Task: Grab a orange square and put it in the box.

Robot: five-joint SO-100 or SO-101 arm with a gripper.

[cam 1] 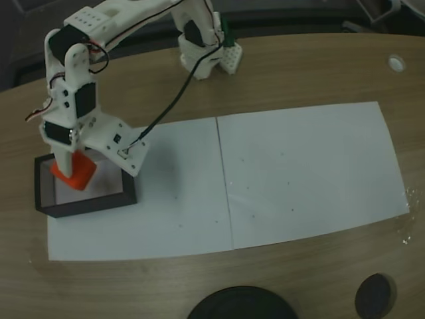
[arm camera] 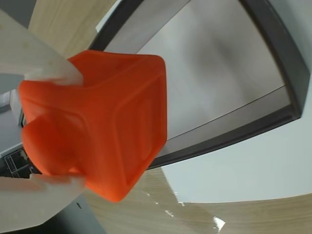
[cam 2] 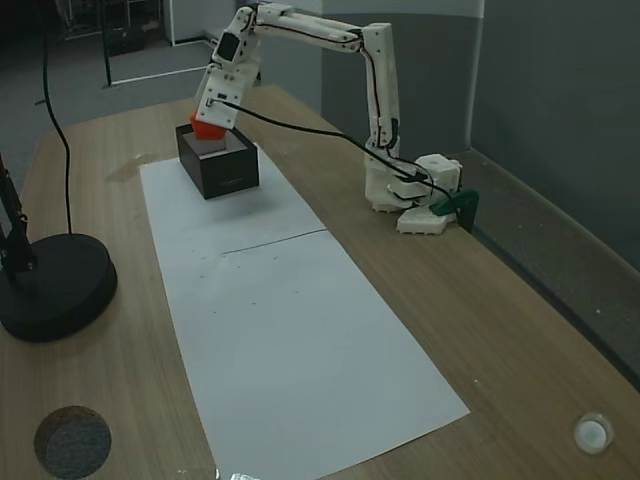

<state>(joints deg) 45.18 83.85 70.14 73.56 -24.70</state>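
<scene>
The orange square (cam 1: 77, 172) hangs over the box (cam 1: 93, 203), pinched in my white gripper (cam 1: 72, 167), which is shut on it. In the wrist view the orange square (arm camera: 102, 126) looms large between the two pale fingers (arm camera: 44, 63), with the box's pale inside (arm camera: 214, 73) and black wall (arm camera: 234, 134) beneath it. From the other fixed view the orange square (cam 2: 205, 128) sits just above the box (cam 2: 218, 165) at the far end of the paper, under the gripper (cam 2: 210, 122). The square does not touch the box floor.
Two white paper sheets (cam 1: 299, 173) cover the wooden table (cam 1: 319, 66). The arm's base (cam 2: 420, 200) stands at the table's edge. A black round lamp base (cam 2: 50, 285) and a dark round hole (cam 2: 70, 440) lie near the paper.
</scene>
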